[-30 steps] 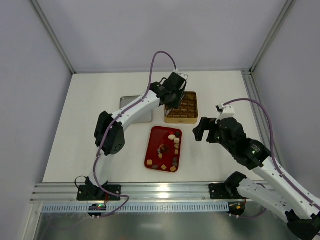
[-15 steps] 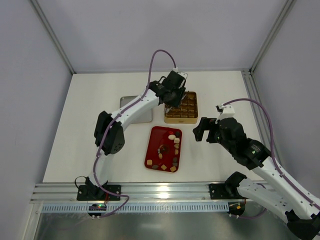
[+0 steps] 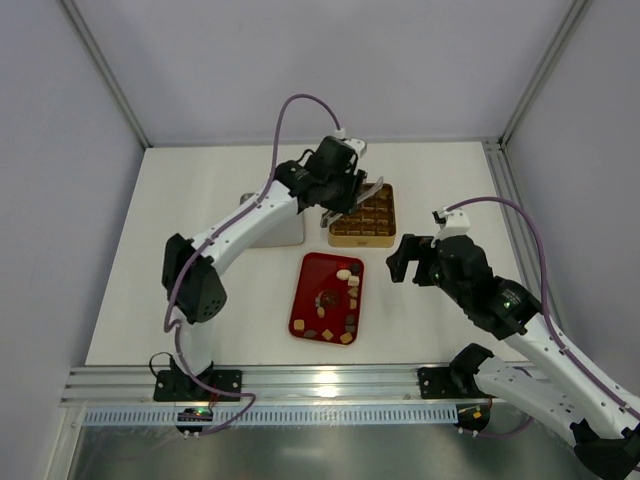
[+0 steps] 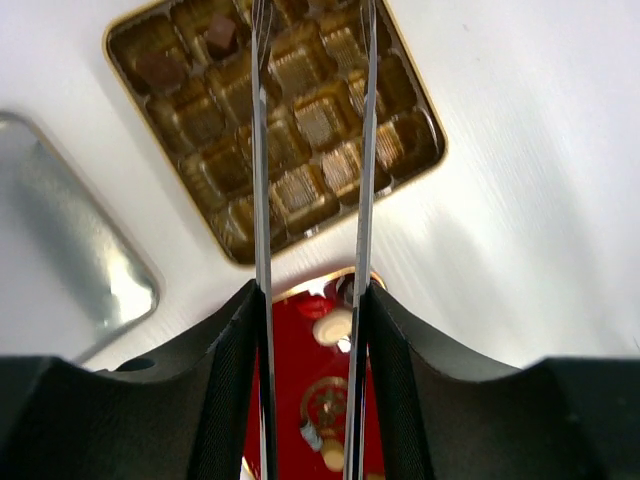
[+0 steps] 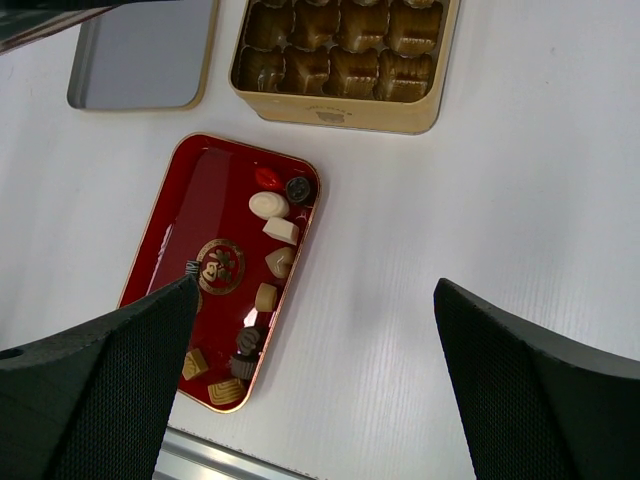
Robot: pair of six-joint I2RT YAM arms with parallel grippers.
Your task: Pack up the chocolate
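Several small chocolate pieces in cream, tan and dark brown lie along the right side and near end of the red tray; they also show in the right wrist view. The gold tin holds two dark pieces in a far corner; its other cells look empty. My left gripper hovers above the tin, its thin blades apart with nothing between them. My right gripper is open wide and empty, right of the tray.
A silver tin lid lies flat left of the tin, partly under my left arm; it also shows in the right wrist view. Grey walls enclose the table. A metal rail runs along the near edge.
My left gripper has risen but is still over the tin, and its elbow has swung left. The right arm has not moved.
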